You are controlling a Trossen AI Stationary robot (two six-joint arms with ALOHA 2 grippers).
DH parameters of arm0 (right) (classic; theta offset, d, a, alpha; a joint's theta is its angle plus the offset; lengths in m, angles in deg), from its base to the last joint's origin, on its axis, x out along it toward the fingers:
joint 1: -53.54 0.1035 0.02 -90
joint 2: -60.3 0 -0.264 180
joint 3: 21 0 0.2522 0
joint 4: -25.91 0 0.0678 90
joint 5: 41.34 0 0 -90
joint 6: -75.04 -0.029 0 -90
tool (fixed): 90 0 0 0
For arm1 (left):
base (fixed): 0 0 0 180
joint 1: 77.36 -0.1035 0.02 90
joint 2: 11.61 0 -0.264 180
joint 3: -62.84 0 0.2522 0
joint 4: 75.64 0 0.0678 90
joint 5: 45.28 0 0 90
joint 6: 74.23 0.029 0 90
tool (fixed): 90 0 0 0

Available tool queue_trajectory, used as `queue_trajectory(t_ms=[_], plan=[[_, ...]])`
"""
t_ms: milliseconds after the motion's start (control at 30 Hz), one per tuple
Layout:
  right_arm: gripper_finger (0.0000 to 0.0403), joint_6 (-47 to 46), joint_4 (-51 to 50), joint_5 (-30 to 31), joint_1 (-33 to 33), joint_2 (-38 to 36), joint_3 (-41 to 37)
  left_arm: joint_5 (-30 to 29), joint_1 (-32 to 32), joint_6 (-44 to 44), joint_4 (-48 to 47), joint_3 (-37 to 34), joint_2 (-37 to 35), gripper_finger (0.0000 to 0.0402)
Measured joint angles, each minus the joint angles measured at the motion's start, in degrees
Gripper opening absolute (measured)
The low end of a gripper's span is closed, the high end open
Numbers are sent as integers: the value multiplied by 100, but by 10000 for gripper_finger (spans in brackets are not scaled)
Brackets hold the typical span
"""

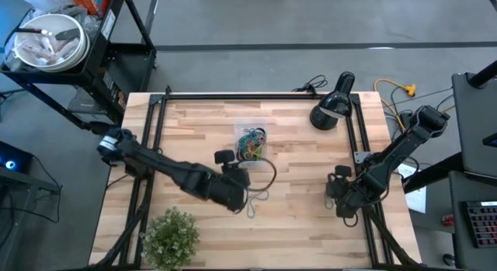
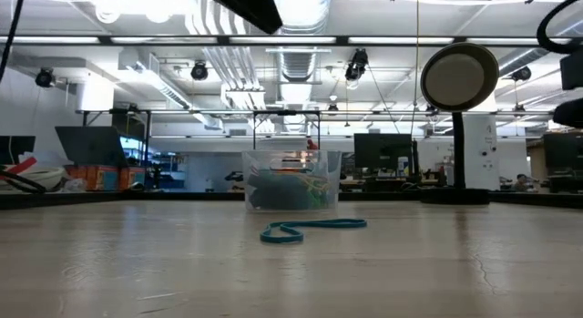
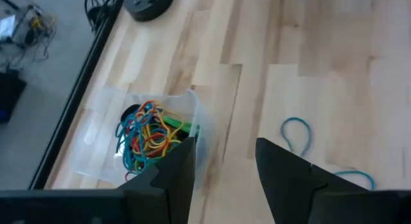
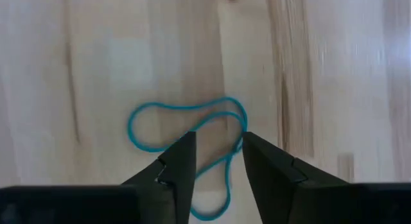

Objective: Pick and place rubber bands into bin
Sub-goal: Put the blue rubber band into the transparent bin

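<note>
Picking step: the right gripper point(image 4: 215, 161), jaws apart, straddles a blue rubber band point(image 4: 186, 121) and probably must close; the left gripper point(image 3: 225, 169), open and empty, is moving at the bin's point(image 3: 103, 131) six o'clock.

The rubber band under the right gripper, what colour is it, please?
Teal blue rubber band; the right wrist view shows it best.

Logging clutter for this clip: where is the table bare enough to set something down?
Bare wood runs between the bin and the right gripper, and left of the bin toward the table edge. Crowded spots: the left gripper beside the bin, the plant, the lamp.
</note>
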Motion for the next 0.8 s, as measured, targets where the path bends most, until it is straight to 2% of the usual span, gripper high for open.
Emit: queue_trajectory(t_ms=[400, 600, 800], plan=[[118, -649, 65, -182, -146, 2, -400, -669, 816, -152, 17, -3, 0, 148], [110, -598, 289, -229, -369, 2, -412, -689, 971, -292, 20, -3, 3, 148], [103, -449, 603, -617, -709, -5, -623, -687, 1141, -452, 20, -3, 13, 148]])
